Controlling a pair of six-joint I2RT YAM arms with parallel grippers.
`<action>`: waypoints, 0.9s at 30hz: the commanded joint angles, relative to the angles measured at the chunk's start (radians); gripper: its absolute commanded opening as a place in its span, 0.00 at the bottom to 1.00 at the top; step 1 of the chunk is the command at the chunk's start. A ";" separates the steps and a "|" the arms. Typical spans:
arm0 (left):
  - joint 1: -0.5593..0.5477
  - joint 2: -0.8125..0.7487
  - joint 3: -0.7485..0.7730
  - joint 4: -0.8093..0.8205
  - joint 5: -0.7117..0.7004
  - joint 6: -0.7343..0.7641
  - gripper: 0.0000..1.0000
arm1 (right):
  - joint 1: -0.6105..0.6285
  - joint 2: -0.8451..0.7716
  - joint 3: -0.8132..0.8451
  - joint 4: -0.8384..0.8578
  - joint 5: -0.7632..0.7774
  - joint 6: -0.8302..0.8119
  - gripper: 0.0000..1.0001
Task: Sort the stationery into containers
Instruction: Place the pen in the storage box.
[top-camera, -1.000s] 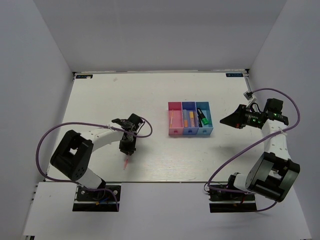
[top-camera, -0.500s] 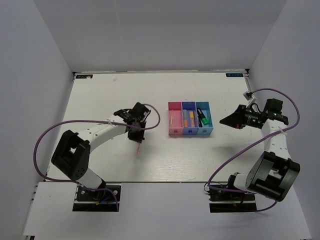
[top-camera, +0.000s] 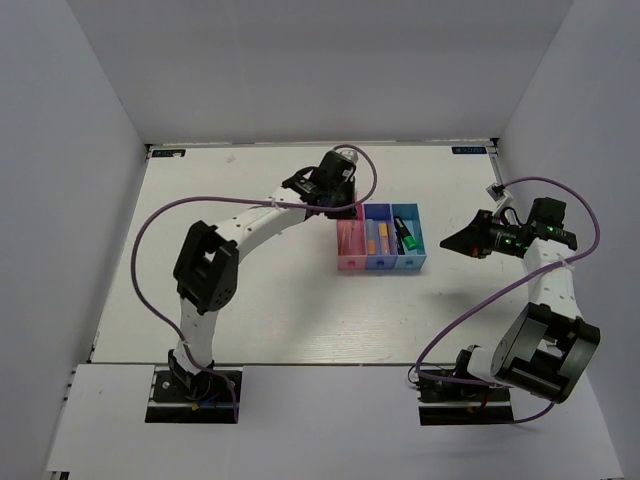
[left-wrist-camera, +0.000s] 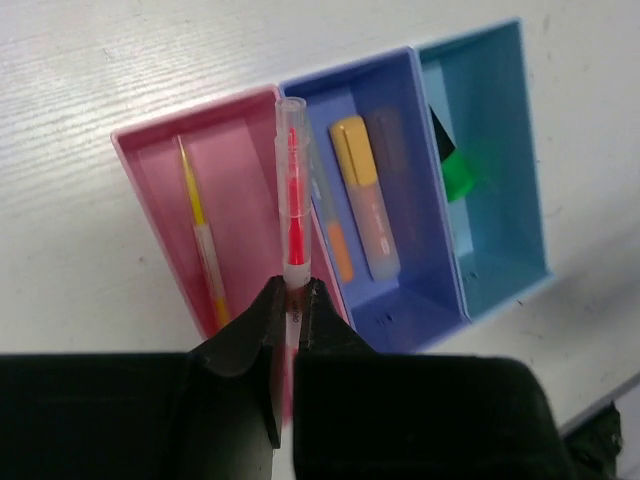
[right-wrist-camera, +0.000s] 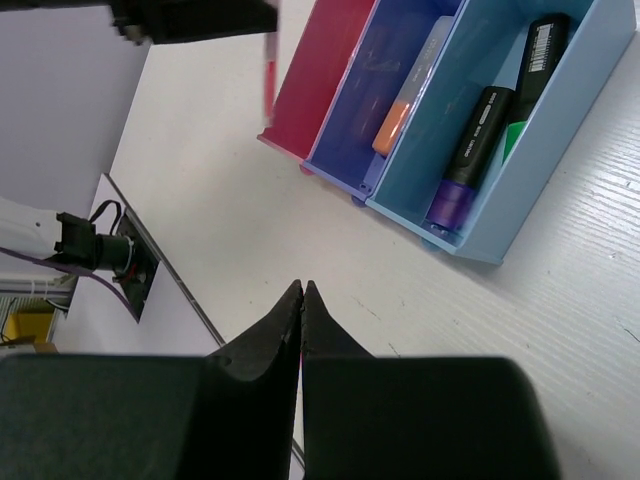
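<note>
— Where is the pink-red pen (left-wrist-camera: 293, 200)?
— Clamped by one end in the left gripper (left-wrist-camera: 292, 300), above the pink bin (left-wrist-camera: 150, 150), along its edge beside the dark blue bin (left-wrist-camera: 405, 120).
— What lies inside?
— A yellow pen (left-wrist-camera: 203, 235) in the pink, an orange-pink highlighter (left-wrist-camera: 365, 200) in the dark blue, and the green highlighter (right-wrist-camera: 530, 90) and purple highlighter (right-wrist-camera: 465, 165) in the light blue bin (right-wrist-camera: 540, 180).
— And the right gripper (right-wrist-camera: 302, 290)?
— Its jaws are pressed together on nothing, over the table (right-wrist-camera: 300, 200), apart from the bins.
</note>
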 joint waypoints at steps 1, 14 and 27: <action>-0.007 0.048 0.100 -0.015 -0.049 -0.011 0.14 | -0.011 -0.019 0.014 -0.004 -0.014 -0.002 0.00; -0.035 0.022 0.087 0.013 -0.074 0.018 0.71 | -0.012 -0.026 0.018 -0.015 -0.018 -0.014 0.88; 0.043 -0.766 -0.717 -0.050 -0.080 0.069 1.00 | 0.008 -0.259 -0.087 0.232 0.572 0.256 0.90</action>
